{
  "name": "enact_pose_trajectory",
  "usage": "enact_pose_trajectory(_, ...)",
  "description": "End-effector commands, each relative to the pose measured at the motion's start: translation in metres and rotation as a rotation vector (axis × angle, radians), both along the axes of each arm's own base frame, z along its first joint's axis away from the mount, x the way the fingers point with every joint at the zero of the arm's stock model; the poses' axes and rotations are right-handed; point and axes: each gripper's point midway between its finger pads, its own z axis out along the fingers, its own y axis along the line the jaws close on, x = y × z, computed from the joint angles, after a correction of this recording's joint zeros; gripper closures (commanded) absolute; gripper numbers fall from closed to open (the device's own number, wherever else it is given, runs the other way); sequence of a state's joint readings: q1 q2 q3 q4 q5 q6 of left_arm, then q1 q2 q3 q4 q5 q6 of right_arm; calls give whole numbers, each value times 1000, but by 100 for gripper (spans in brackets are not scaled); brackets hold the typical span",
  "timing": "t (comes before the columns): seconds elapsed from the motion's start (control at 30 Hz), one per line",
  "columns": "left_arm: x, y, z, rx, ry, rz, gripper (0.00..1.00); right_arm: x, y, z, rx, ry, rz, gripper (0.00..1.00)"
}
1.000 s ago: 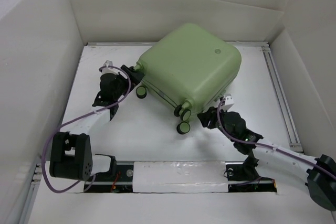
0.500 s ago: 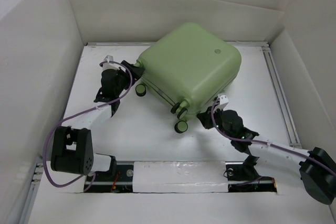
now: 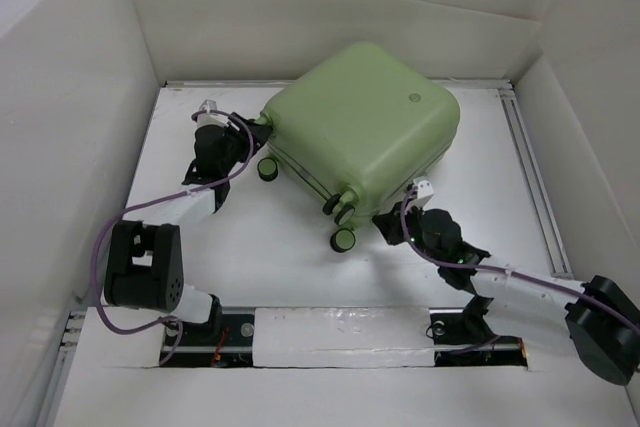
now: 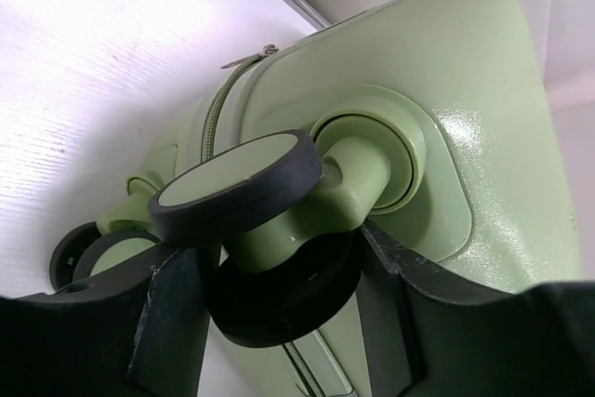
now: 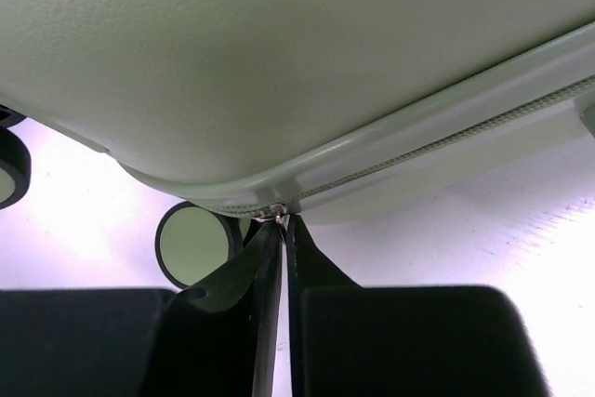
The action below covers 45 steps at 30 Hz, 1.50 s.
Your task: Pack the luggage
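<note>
The luggage (image 3: 365, 127) lies flat on the table (image 3: 250, 257), toward the far side and turned at an angle, with its wheeled edge facing the arms. Its two shells are together, so the lid is already down. The lining and anything packed inside are hidden, and I cannot say what it holds.

What seems to remain is the closing of the zipper (image 5: 446, 141). How much of it is already drawn shut I cannot tell.

The right gripper (image 5: 284, 230) is at the near corner of the case with its jaws almost together, pinching the small metal zipper pull (image 5: 277, 216). This looks like the step in hand.

The left gripper (image 3: 250, 137) is at the left corner. Its jaws stand fairly wide on either side of a black caster wheel (image 4: 284, 299) and appear to clamp it, probably to steady the case.
</note>
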State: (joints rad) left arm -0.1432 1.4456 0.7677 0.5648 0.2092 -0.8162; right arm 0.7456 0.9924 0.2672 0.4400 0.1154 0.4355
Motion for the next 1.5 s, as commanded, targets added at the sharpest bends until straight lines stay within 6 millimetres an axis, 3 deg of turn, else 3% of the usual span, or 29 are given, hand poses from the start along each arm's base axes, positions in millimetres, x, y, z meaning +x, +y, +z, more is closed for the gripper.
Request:
enact_pose_trajectory(0.0,9,-8,49,-25,-164,-37,86,16,5,34,91,-96,-35,92)
enact_pose_trajectory(0.03,8,-8,44,-24,-152,-37,100,16,5,30,83,-87,-35,96)
enact_pose_trajectory(0.07,6,-8,49,-25,-164,-37,100,16,8,34,91,-92,-23,100)
enact_pose_trajectory(0.17,-1,-6,55,-19,-184,-39,100,16,10,30,84,-82,-14,100)
enact_pose_trajectory(0.3,-23,-23,73,-19,-237,-69,100,7,4,26,100,-50,-22,100)
enact_pose_trajectory(0.47,-60,-50,99,-46,-315,-145,100,-23,14,15,162,56,-11,100)
enact_pose_trajectory(0.53,-75,-61,98,-53,-321,-182,100,-33,19,20,195,77,10,100)
enact_pose_trajectory(0.67,-114,-87,98,-76,-342,-272,100,-64,44,28,279,158,113,100)
enact_pose_trajectory(0.7,-125,-91,104,-87,-363,-288,100,-81,57,34,309,186,165,100)
enact_pose_trajectory(0.73,-129,-89,94,-83,-348,-288,100,-92,64,37,324,199,207,100)
enact_pose_trajectory(0.83,-142,-87,90,-105,-348,-310,100,-113,81,51,350,204,280,100)
enact_pose_trajectory(0.87,-146,-88,84,-103,-338,-324,100,-105,80,59,348,192,237,100)
enact_pose_trajectory(0.93,-161,-94,86,-112,-347,-399,100,-99,70,41,246,220,174,100)
enact_pose_trajectory(1.0,-169,-95,63,-59,-283,-438,100,-89,60,50,223,192,110,100)
enact_pose_trajectory(1.07,-184,-99,55,8,-307,-526,87,-87,49,42,176,193,75,100)
enact_pose_trajectory(1.1,-191,-100,44,38,-275,-557,77,-88,47,42,167,188,78,100)
enact_pose_trajectory(1.13,-200,-101,42,69,-299,-583,52,-84,41,42,166,188,58,100)
enact_pose_trajectory(1.2,-214,-104,34,88,-319,-598,30,-79,38,41,155,181,56,100)
enact_pose_trajectory(1.3,-235,-118,42,104,-376,-633,7,-67,31,39,127,177,46,100)
enact_pose_trajectory(1.37,-246,-128,50,116,-407,-669,0,-58,27,35,100,182,39,100)
enact_pose_trajectory(1.47,-252,-150,38,206,-372,-722,0,-35,17,42,85,166,29,100)
